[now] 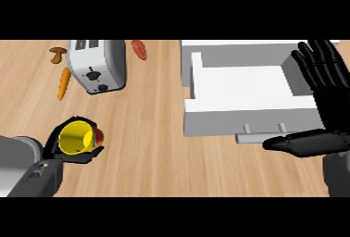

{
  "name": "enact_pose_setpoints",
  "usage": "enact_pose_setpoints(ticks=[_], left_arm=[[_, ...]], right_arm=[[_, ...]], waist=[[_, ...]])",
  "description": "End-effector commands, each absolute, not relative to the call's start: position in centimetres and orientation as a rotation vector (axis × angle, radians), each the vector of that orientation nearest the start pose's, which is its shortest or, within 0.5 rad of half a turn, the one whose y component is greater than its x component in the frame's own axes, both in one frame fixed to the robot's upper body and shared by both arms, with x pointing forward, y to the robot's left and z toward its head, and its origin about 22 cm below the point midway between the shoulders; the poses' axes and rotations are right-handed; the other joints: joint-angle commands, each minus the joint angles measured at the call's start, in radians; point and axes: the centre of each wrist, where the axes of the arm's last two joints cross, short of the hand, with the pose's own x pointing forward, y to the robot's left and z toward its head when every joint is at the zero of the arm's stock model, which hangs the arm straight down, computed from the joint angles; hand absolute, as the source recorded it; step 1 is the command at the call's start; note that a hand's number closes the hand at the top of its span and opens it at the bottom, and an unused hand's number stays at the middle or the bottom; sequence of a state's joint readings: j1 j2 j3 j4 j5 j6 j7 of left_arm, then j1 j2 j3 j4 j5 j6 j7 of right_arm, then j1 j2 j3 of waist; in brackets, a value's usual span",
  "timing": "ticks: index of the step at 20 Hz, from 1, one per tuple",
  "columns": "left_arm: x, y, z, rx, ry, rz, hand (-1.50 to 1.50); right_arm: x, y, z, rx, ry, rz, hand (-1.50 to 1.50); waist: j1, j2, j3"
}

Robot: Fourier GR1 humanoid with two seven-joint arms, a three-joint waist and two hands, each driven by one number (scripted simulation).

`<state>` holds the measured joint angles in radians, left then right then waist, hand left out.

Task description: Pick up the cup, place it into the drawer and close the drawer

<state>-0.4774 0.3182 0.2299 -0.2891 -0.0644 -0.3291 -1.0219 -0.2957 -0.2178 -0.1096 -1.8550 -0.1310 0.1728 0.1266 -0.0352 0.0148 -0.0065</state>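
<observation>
A yellow cup (pixel 75 137) with a red patch on its side sits in my left hand (pixel 63 155) at the lower left, the black fingers curled round it and hiding its outside. The white drawer (pixel 239 111) stands pulled open at the right, its inside bare, with a grey handle (pixel 263 137) on its front. My right hand (pixel 327 99) is open at the right edge, fingers straight and pointing up beside the drawer's right wall, thumb stretched left just below the handle.
A silver toaster (pixel 99 65) stands at the upper left. A carrot (pixel 63 83) and a brown mushroom (pixel 57 54) lie to its left, a reddish sausage-shaped item (pixel 139 49) to its right. Bare wooden counter (pixel 150 157) lies between cup and drawer.
</observation>
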Motion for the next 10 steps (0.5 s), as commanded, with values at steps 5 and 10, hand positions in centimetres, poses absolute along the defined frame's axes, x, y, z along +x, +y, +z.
enact_pose_setpoints(ticks=[5, 10], left_arm=[[28.0, 31.0, -13.2, 0.119, -2.011, 0.123, 1.5], [30.0, 29.3, -12.1, 0.014, -2.099, 0.245, 1.5]], right_arm=[[27.8, -25.9, 16.1, 0.055, -1.992, 0.261, -1.5], [27.2, -26.1, 15.1, 0.05, -1.984, 0.272, -1.5]], waist=[[0.016, -0.006, 0.002], [0.015, -0.008, 0.003]])
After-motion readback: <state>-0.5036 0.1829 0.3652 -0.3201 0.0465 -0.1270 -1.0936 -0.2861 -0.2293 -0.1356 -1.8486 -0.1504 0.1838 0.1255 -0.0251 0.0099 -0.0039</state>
